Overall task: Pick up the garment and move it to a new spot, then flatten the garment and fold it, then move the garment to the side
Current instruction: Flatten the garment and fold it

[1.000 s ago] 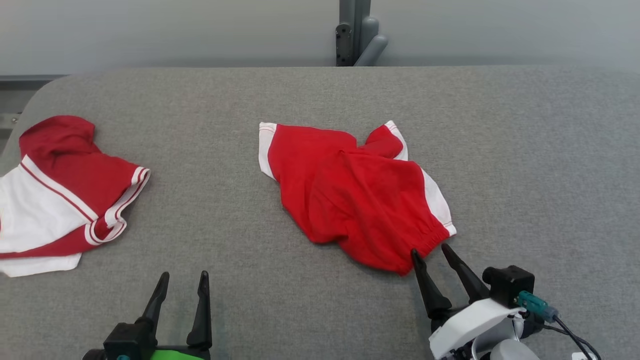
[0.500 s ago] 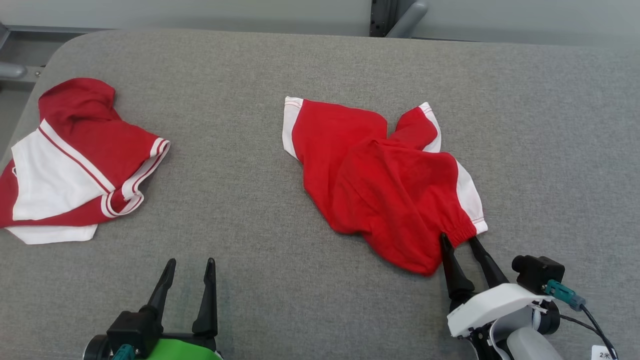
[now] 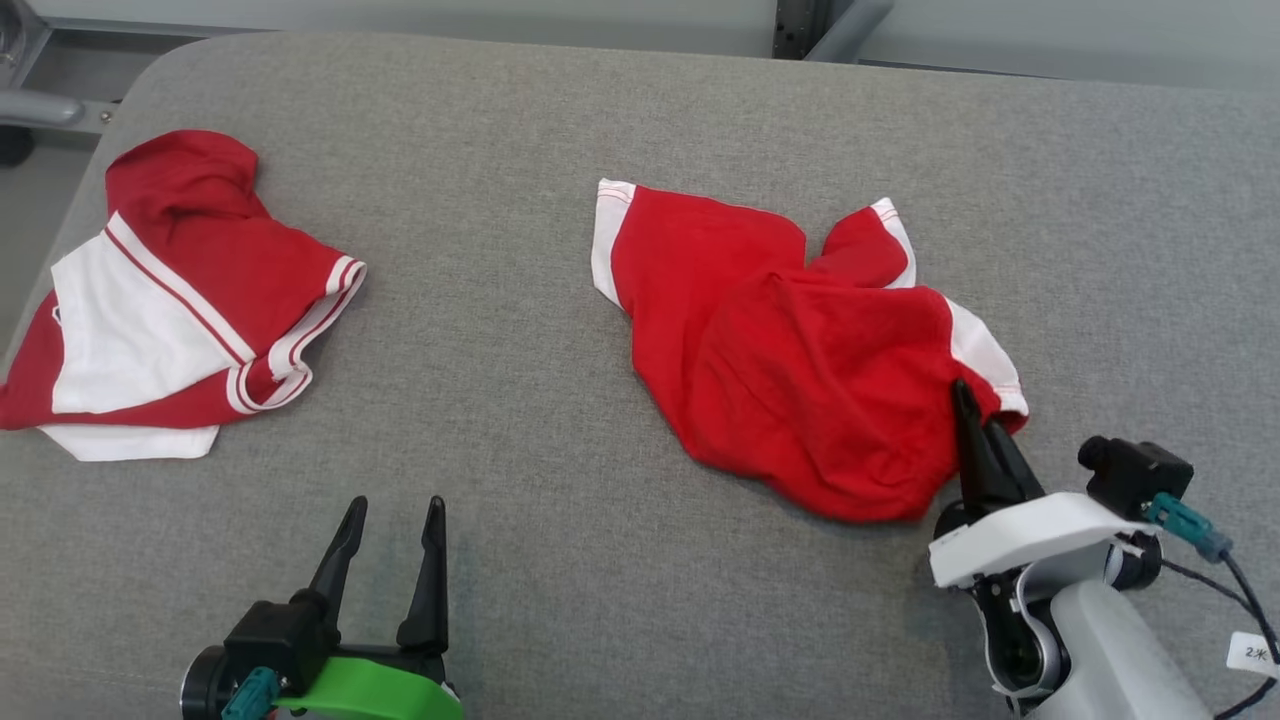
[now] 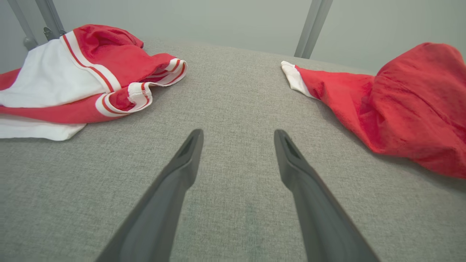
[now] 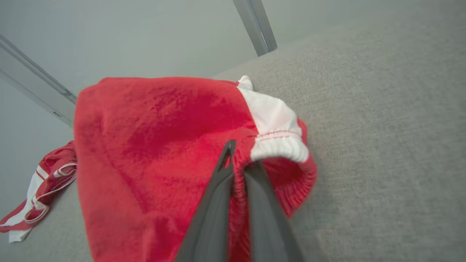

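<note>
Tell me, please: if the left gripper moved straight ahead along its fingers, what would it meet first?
No object, it seems: the left gripper points at bare grey table top, in the gap between the red-and-white garment and the red shorts. It tips slightly downward, so it may touch the table first.

I see the garment (image 3: 790,390) red with white side bands; upper left, a second garment (image 3: 170,300) red, white, thin-striped; desk (image 3: 500,200) speckled grey.

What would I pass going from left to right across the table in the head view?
In order: red and white top → left gripper, open → red shorts → right gripper, shut on the right end of the shorts.
</note>
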